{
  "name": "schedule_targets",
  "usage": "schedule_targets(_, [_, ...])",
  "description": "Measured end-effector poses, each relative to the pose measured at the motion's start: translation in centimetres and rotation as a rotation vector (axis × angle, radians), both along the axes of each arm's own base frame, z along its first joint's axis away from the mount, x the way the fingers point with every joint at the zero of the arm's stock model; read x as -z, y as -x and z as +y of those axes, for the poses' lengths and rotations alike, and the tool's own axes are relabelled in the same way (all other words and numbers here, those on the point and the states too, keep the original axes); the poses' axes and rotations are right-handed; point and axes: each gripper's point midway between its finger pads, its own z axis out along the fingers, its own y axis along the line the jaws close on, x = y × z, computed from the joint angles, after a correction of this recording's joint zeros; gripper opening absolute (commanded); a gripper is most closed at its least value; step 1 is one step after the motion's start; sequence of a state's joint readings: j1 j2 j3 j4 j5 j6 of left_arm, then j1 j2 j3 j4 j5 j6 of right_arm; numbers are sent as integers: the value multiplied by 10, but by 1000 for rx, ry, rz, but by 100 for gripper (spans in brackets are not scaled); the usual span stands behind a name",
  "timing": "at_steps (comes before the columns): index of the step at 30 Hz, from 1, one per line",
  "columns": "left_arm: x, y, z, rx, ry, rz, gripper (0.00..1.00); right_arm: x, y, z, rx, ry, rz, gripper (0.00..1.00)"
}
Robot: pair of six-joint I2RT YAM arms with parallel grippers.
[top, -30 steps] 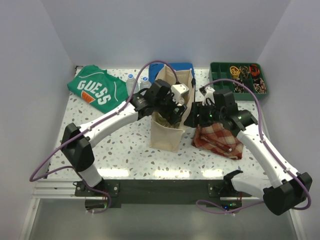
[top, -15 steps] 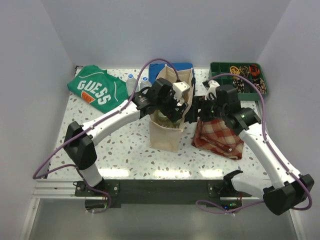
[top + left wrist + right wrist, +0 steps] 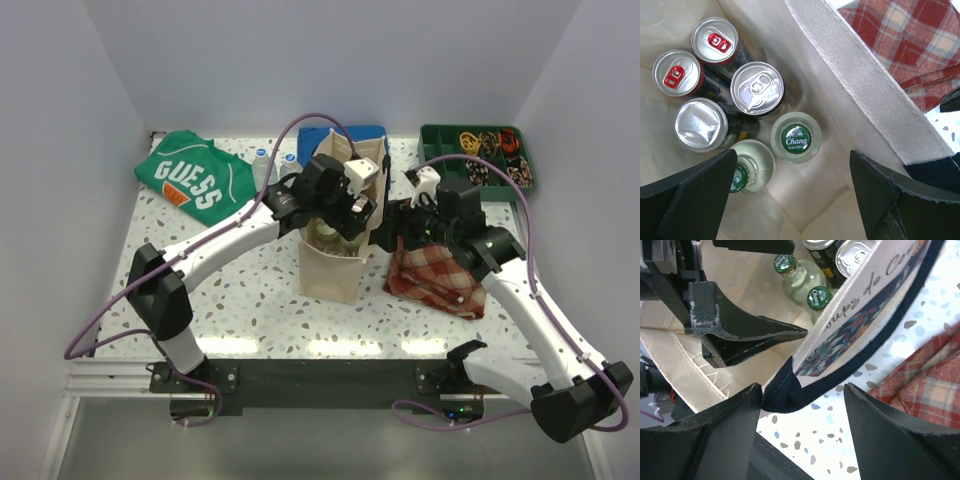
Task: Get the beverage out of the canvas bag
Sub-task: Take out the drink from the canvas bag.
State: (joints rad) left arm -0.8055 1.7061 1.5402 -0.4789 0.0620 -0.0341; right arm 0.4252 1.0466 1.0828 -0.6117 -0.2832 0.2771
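While white walls (image 3: 300, 60) ring speckled table (image 3: 250, 300) | left end effector (image 3: 794, 170) wide over canvas bag (image 3: 330, 275) | right end effector (image 3: 804, 390) parted

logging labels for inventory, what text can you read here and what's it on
"GUESS": green shirt.
"Chang Soda Water": bottle cap inside the bag.
"oups de Co", cut off at both ends: script on the bag's outside.
Second cap, half hidden: unreadable.
Can tops: no text legible.
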Motion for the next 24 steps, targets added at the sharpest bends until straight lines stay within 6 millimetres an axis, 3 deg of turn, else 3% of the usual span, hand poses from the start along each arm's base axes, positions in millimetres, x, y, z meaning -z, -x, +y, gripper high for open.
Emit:
schedule_targets(10, [-2,-8,-10,0,15,-2,99,4,-5,5,-49,9,-43,71])
schedule_targets(17, [17,-13,-20,15,-22,48,95,6,-10,6,-54,17,-49,71])
schedule_targets(24, [31,-8,-15,26,-54,103,89,6,-11,6,-51,18,-52,71])
